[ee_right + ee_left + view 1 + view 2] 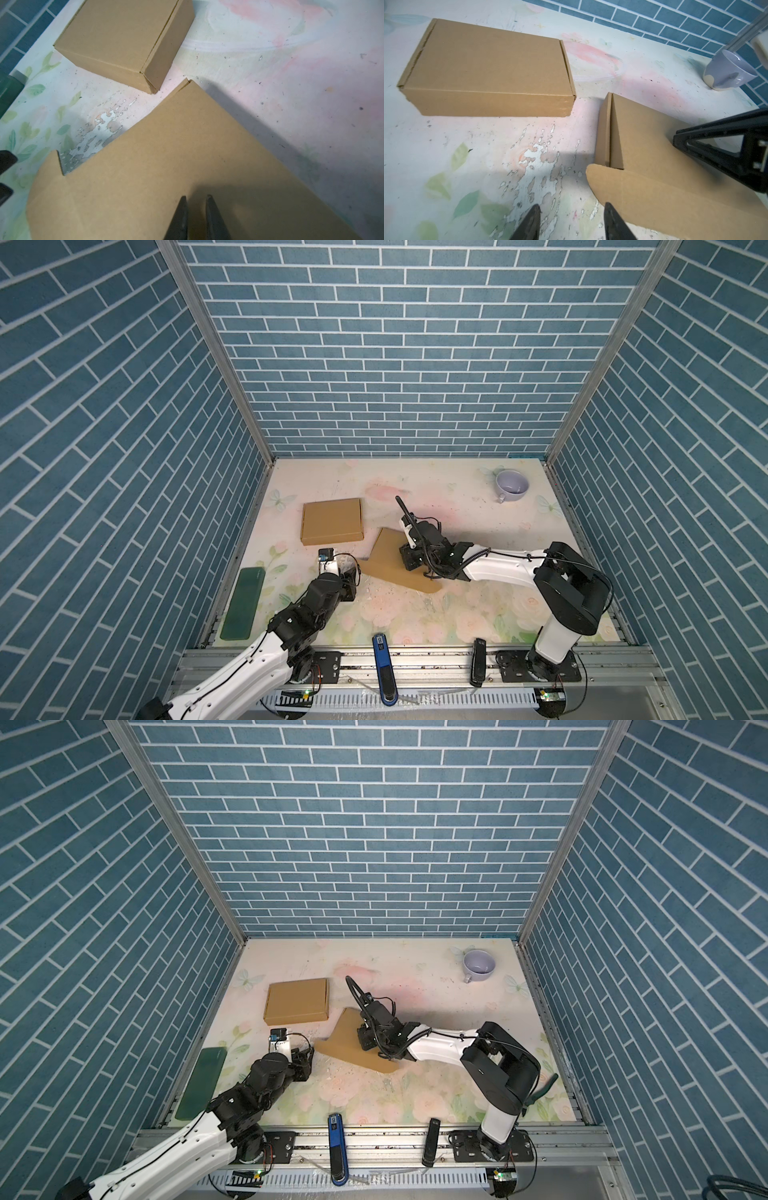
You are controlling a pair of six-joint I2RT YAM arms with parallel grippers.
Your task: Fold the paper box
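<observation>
Right end effector (196, 197), narrowly parted and empty, over your paper box (187, 149); left end effector (572, 205), released at its 9 o'clock, may snag the flap (604, 187), skewing the fold.

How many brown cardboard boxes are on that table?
2. A closed box lies at the table's back left; a half-folded box lies near the middle, under the right gripper. None seem hidden.

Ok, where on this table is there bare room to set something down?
Free: far middle, between closed box and mug; near strip in front of the half-folded box. Crowded: centre, where left pincer and right pincer meet at that box.
</observation>
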